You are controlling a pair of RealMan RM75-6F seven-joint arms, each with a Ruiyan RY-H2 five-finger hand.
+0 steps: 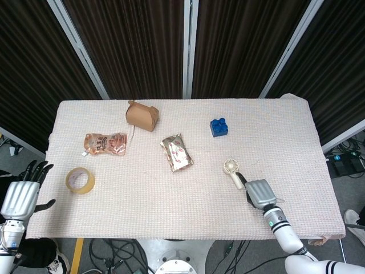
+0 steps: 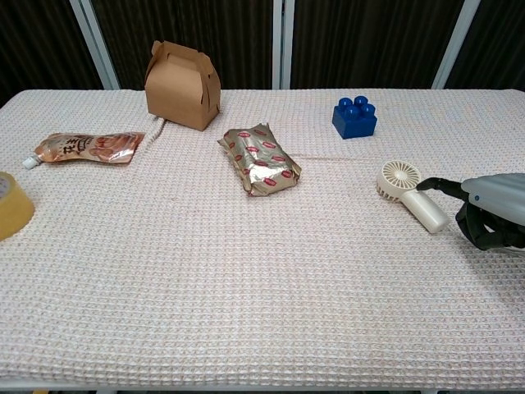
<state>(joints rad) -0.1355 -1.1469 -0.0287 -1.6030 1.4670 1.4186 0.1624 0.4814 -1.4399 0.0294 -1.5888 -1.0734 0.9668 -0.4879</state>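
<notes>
A small white hand-held fan lies on the table's right side, head to the far side, handle pointing toward the front right. My right hand sits just at the end of that handle. In the chest view the right hand has its index finger stretched out to the fan, tip at the top of the handle, while the other fingers curve downward beside it, gripping nothing. My left hand hangs off the table's left edge with fingers spread and empty; the tape roll is nearest to it.
On the white woven table cover lie a yellow tape roll, a copper pouch, a brown carton, a foil snack packet and a blue brick. Dark curtains stand behind.
</notes>
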